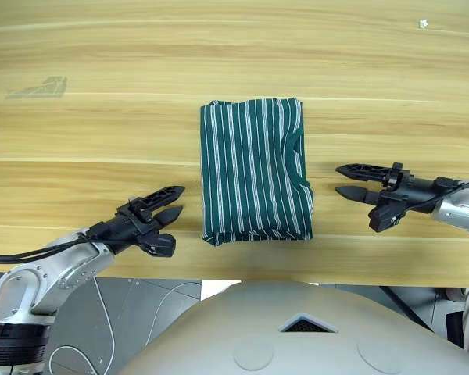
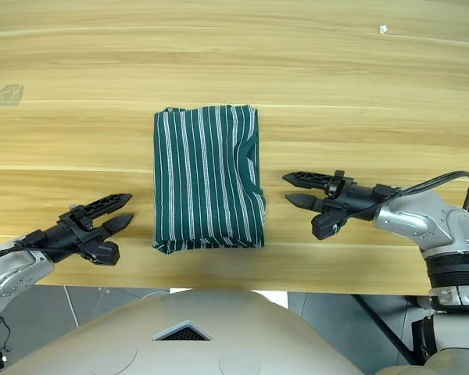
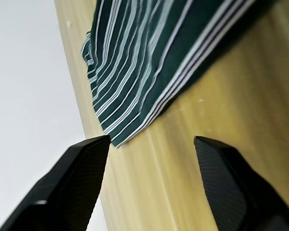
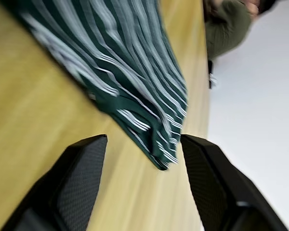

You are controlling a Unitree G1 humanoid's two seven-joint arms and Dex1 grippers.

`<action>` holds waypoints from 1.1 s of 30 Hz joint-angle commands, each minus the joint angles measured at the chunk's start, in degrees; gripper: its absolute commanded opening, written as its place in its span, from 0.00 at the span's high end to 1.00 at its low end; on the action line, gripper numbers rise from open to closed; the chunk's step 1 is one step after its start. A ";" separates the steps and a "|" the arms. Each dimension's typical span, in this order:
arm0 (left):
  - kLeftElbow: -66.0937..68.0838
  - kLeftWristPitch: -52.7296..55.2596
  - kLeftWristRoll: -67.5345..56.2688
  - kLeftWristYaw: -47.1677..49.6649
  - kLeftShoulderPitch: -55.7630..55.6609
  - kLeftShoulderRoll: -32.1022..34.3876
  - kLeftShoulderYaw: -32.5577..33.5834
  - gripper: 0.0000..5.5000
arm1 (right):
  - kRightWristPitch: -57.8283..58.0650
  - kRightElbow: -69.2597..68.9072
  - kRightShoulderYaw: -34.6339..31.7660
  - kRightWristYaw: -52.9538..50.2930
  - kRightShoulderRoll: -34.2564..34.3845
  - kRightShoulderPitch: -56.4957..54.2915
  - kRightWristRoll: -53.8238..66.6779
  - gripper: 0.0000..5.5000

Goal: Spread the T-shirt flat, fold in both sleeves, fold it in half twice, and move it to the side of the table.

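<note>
Green-and-white striped T-shirt (image 1: 254,170) could spring open if dragged by one edge. The layers sit loose and the right side is a stepped, uneven stack, so a pincer catching only the top layer would likely peel it back. A push from one side alone might skew or bunch it.

Left pincer (image 1: 179,199): fingers apart, empty, just beside the shirt's near-left corner, not touching. Right pincer (image 1: 339,179): fingers apart, empty, near the right edge, clear of it.

Shirt lies mid-desk (image 1: 102,94), close to the front edge, as a compact rectangle. Stripes run front to back; far edge slightly rumpled. Folding looks done; the move to the side is not.
</note>
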 commanded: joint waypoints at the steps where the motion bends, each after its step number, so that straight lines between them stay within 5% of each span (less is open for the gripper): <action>1: 1.43 -1.56 2.27 -0.87 -4.60 -0.56 -6.15 0.42 | 0.29 1.02 5.33 1.87 0.73 0.24 -0.11 0.49; 22: 1.72 -1.70 4.62 -3.52 -3.51 5.18 -15.48 0.42 | 3.84 -1.77 15.89 5.10 -0.91 3.58 7.02 0.49; 33: 1.84 -1.97 3.65 -3.85 -5.02 6.33 -17.81 0.69 | 5.56 -2.16 16.47 6.62 -0.78 4.24 8.13 0.82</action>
